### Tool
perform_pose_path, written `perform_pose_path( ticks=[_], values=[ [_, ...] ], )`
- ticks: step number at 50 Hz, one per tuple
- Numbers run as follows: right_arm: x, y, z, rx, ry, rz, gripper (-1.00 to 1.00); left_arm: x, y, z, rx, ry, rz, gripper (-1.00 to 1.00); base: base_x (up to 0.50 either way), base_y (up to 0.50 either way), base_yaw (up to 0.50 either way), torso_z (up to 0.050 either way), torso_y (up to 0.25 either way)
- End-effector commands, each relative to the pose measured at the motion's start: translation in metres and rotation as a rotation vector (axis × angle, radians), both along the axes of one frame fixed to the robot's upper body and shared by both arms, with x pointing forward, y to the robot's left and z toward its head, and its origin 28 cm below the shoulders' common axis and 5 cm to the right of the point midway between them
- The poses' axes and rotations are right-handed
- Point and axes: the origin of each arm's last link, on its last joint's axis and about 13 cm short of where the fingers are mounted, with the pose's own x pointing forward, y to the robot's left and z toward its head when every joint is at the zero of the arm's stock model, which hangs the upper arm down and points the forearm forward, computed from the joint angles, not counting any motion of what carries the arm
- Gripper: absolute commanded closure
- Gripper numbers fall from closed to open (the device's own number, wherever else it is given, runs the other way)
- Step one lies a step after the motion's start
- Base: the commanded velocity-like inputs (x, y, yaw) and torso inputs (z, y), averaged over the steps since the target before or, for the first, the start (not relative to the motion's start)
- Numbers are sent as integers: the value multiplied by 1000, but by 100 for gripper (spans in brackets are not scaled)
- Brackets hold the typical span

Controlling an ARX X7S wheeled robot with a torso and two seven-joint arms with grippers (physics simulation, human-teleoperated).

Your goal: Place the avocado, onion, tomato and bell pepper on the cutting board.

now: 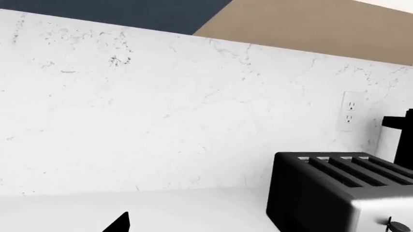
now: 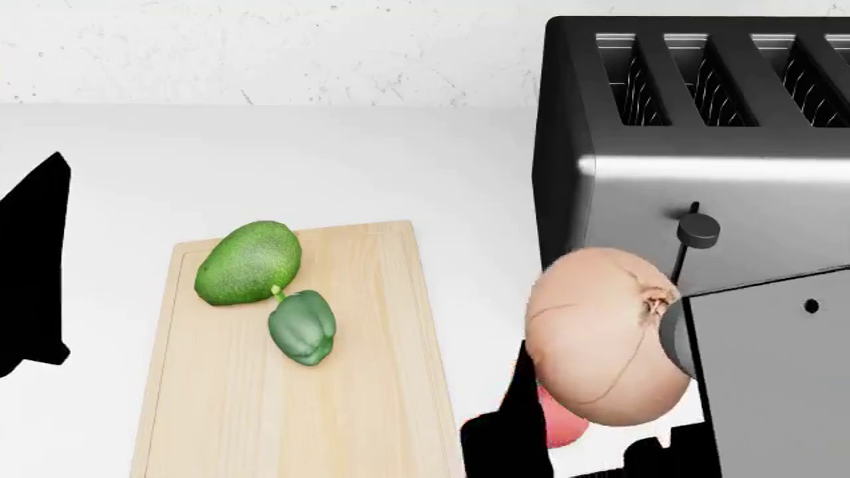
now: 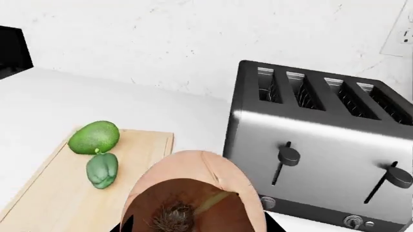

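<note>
My right gripper (image 3: 197,225) is shut on the pale tan-pink onion (image 2: 604,339), held above the counter in front of the toaster, just right of the cutting board (image 2: 345,418). The onion's (image 3: 193,188) rooty end faces the right wrist camera. On the far end of the board lie the bright-green avocado (image 2: 249,262) and the small dark-green bell pepper (image 2: 303,327), touching each other. Only a red sliver of the tomato (image 2: 566,426) shows, below and behind the onion. My left gripper (image 2: 34,269) hangs open left of the board, one fingertip (image 1: 120,224) in its wrist view.
A black and steel four-slot toaster (image 2: 691,149) stands right of the board, close behind the onion. The white marble backsplash (image 1: 161,111) with a wall outlet (image 1: 349,111) closes off the counter's far side. White counter (image 2: 332,159) lies between board and wall.
</note>
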Motion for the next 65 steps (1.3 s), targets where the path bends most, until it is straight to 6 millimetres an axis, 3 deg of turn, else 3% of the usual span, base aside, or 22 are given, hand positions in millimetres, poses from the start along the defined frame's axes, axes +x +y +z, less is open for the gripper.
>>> perform_pose_path(
  ticks=[1,9,19,39,65],
  values=[
    [13,24,19,-69,-94,219,100,5,4,7,-51,-55,54,-100,0,0,0,0,0],
    [32,39,17,-50,-88,321,100,0,6,10,-59,-71,75,-100,0,0,0,0,0],
    [55,55,-3,-15,-19,403,100,-2,8,10,-62,-71,93,-100,0,0,0,0,0],
    [69,85,-42,2,106,543,100,-7,12,10,-69,-64,116,-100,0,0,0,0,0],
    [96,105,-77,26,204,589,100,-6,11,8,-68,-51,114,-100,0,0,0,0,0]
  ],
)
